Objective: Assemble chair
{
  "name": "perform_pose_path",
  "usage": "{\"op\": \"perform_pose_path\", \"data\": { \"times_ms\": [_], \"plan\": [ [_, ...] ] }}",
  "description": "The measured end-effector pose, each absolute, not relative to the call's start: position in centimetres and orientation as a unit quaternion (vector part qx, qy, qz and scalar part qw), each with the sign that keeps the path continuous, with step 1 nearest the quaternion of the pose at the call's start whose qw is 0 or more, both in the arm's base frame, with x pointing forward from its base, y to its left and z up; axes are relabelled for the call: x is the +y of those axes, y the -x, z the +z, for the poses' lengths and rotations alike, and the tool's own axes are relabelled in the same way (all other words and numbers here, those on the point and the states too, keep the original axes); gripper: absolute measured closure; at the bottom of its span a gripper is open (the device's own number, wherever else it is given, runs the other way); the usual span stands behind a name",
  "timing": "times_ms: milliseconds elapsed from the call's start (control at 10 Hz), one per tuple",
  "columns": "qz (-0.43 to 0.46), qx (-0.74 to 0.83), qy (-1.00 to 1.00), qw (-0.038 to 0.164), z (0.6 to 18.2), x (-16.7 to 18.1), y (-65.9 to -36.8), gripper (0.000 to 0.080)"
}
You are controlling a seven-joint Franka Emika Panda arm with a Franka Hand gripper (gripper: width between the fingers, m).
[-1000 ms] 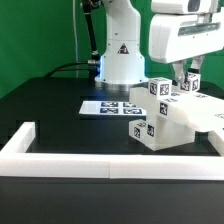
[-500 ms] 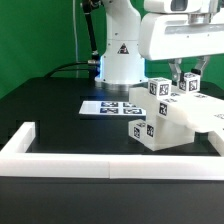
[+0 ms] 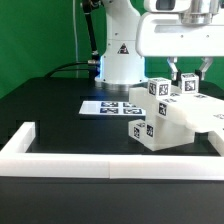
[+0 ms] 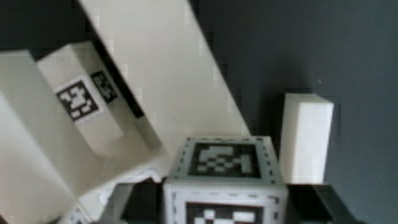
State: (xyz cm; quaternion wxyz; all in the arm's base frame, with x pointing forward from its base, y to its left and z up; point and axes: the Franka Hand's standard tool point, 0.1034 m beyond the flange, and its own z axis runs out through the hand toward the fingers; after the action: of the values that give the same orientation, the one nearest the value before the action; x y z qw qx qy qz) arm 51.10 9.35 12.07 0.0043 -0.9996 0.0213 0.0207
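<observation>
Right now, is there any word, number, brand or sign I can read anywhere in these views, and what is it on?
No words, numbers or brand names can be read.
Arm base: a black triangular sign; the symbol inside is too small to make out.
Chair parts: black-and-white square tags, patterns only, no text.
Marker board: the same kind of square tags, no text.
Part in the tool: square tags, no text.

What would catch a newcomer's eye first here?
The cluster of small white blocky plastic chair parts with black-and-white tags, on the black table at the exterior view's right. Directly above it, the gripper is shut on a tagged white block. The long low white barrier wall runs across the front.
</observation>
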Motion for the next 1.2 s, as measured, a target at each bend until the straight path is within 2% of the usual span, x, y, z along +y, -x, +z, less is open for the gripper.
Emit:
{"op": "perform_pose_path", "data": {
  "times_ms": [1200],
  "plan": [
    [0.022,0.410,0.912,-0.003,12.03,9.67,-51.03,0.0515]
  ]
}}
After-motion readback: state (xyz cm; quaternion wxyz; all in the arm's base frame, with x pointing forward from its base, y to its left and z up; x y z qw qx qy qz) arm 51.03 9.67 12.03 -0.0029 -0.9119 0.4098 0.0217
